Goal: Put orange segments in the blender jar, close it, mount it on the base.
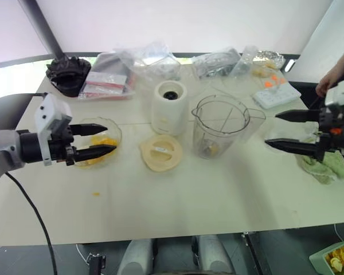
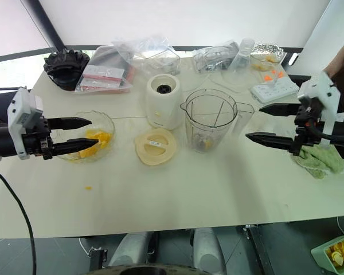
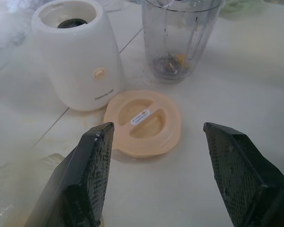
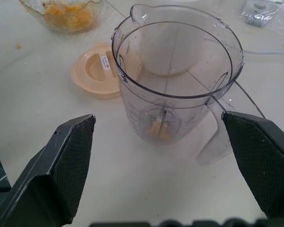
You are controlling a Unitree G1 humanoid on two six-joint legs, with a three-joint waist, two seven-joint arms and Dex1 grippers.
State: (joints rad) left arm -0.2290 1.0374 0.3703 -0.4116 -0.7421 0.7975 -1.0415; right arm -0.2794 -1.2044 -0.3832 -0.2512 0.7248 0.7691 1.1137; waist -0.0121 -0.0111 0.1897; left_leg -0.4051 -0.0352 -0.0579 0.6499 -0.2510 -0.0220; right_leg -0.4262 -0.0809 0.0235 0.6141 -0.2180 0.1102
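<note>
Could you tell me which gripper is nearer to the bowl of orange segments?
Left. The left gripper hovers open over the bowl; the right gripper is past the blender jar.

lab: cluttered test table (image 1: 178, 195)

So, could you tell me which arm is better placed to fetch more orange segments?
Probably the left. Its gripper hovers open at the bowl holding the orange segments, while the right gripper sits open beyond the blender jar.

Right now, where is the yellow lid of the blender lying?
The lid lies flat on the table near its middle, just in front of the white base, between the bowl on the robot's left and the blender jar.
</note>
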